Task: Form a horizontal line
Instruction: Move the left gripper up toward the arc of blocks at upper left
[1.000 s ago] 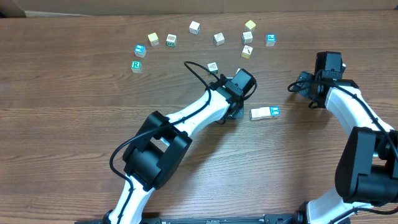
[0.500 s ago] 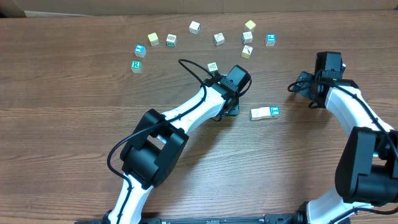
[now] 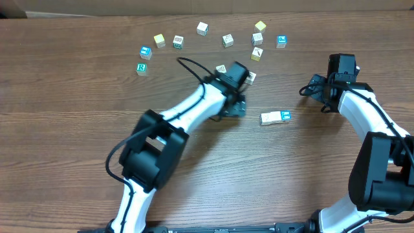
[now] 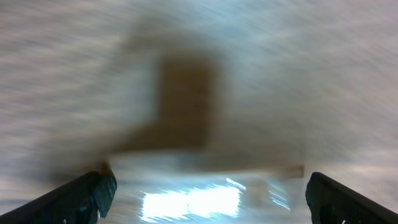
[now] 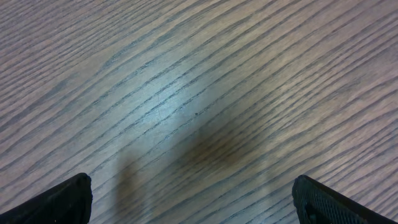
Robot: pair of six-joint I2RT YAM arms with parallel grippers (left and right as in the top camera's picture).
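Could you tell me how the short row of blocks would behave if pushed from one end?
The row of blocks is loose cubes merely touching, so it would probably buckle or split apart. Flat faces on the table suggest sliding, not rolling. Small and wooden-looking, they are likely light.

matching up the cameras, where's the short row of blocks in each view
Overhead: the row of blocks lies right of centre.
Left wrist: too motion-blurred to tell.
Right wrist: not in it.
Shared landmark: the wood-grain table, sharp in overhead and right wrist.

White links (image 3: 194, 110), black joints (image 3: 154, 154), black cables (image 3: 187, 63)
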